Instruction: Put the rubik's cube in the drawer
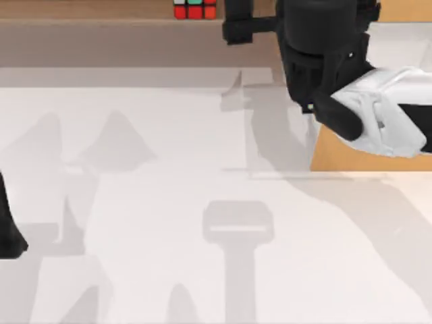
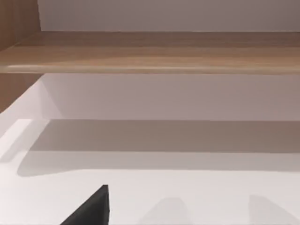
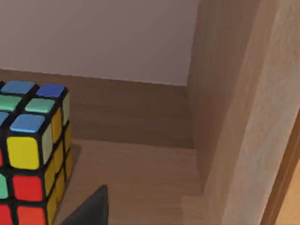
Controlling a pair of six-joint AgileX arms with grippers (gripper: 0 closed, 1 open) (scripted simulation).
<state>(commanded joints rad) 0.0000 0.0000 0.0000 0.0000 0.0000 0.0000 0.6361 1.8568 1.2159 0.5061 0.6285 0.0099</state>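
The rubik's cube [image 1: 194, 9] stands on the long wooden shelf [image 1: 101, 9] at the table's back edge, its red squares facing the camera. In the right wrist view the rubik's cube [image 3: 33, 154] sits close by on the shelf board, near the shelf's inner corner. My right gripper [image 1: 236, 28] reaches over the shelf just right of the cube, apart from it. The drawer [image 1: 337, 156] lies at the right side of the table, mostly hidden under my right arm, with part of its white inside [image 1: 399, 42] showing. My left arm [image 1: 10, 226] is parked at the left edge.
The shelf's upright wooden side wall [image 3: 234, 108] stands close to the right gripper. In the left wrist view the shelf [image 2: 150, 54] runs across above the white table [image 2: 187, 197]. Arm shadows lie on the white table [image 1: 169, 202] in the middle.
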